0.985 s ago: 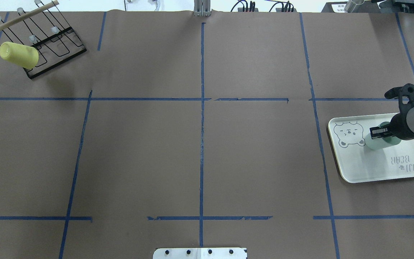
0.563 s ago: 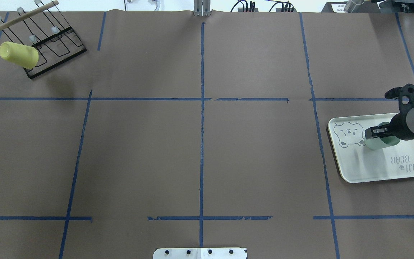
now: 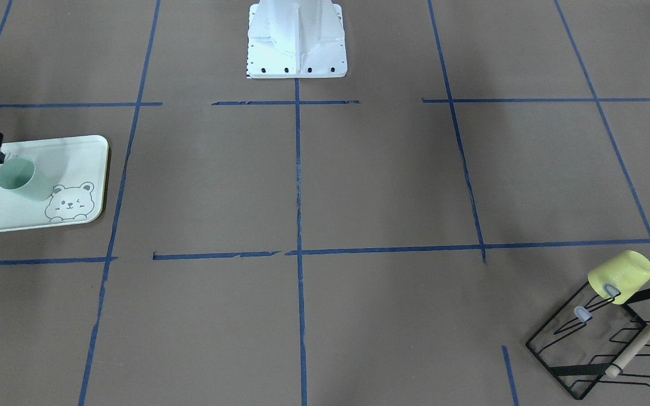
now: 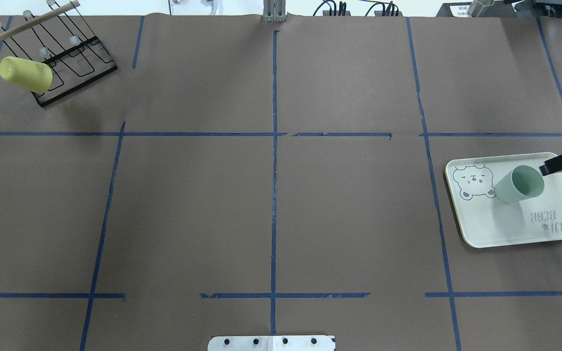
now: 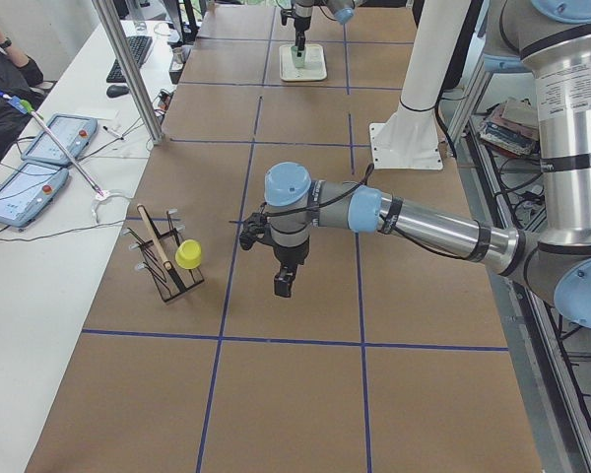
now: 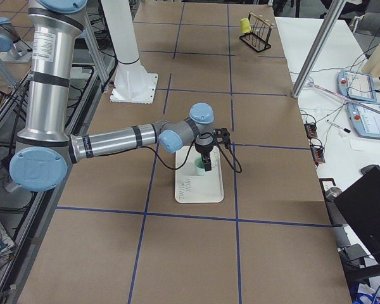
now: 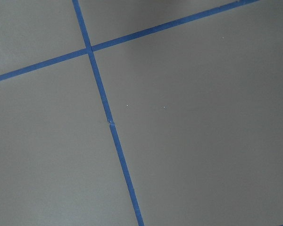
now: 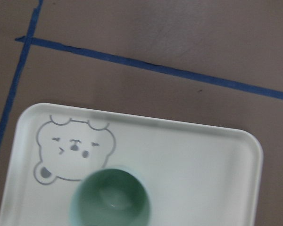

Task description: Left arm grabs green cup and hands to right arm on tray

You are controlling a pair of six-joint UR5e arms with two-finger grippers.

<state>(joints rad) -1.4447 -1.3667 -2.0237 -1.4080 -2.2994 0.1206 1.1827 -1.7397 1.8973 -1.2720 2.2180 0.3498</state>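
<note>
Brown-papered table (image 4: 310, 195): green cup (image 4: 519, 184) upright on tray (image 4: 505, 229), right gripper (image 6: 204, 166) just above it, left gripper (image 5: 284, 284) hovering well apart, finger spread unreadable on both.

Cup (image 4: 519, 184): small, pale mint-green, no handle, slight taper. Upright, mouth up, nothing visible inside. It stands on the tray (image 4: 505, 229), just beside the bear drawing, in the tray's far half. Tray: pale cream-green rectangle with rounded corners, grey winking bear and "TAIJI BEAR" lettering. It lies flat near the table's right edge, roughly midway between the near and far edges.
</note>
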